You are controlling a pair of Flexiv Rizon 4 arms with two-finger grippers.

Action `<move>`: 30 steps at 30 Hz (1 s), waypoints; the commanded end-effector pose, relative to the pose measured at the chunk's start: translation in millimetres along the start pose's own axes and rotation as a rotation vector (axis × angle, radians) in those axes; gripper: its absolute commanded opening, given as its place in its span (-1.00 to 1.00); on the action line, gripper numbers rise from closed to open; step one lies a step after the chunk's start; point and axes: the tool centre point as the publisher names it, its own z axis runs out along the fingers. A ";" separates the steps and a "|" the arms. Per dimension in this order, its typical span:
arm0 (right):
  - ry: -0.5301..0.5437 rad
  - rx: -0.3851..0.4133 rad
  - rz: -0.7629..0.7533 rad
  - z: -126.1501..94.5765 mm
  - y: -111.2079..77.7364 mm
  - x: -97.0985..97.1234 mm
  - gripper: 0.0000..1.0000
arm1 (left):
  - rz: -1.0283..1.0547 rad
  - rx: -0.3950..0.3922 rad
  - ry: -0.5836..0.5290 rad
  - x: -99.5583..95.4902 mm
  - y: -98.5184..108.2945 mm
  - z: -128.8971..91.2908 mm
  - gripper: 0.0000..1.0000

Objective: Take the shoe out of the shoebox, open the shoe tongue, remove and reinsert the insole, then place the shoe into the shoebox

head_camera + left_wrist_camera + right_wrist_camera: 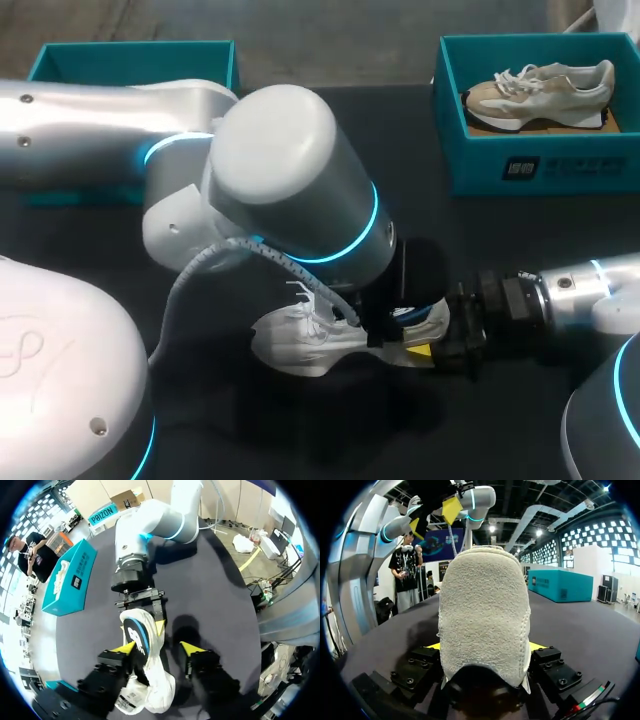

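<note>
From above, the left arm's bulky silver joint (290, 180) hides the left gripper (157, 648) and the middle of the white lace-up shoe (300, 345). The shoe's fuzzy heel (485, 615) covers most of the right gripper's (486, 646) yellow fingertips (538, 645).

Your shoe (484, 615) has rough, fuzzy, towel-like cloth over the heel and smoother white cloth along its side. The table (520, 240) under it looks dark and matt. The left arm (280, 160) has a smooth shell with a satin gloss. The shoebox (580, 165) looks like matt teal card.
</note>
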 end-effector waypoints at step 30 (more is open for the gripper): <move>-0.001 0.003 0.000 0.8 0.6 1.2 -1.00 | -0.143 -0.077 -0.166 -13.2 -0.7 64.2 -0.02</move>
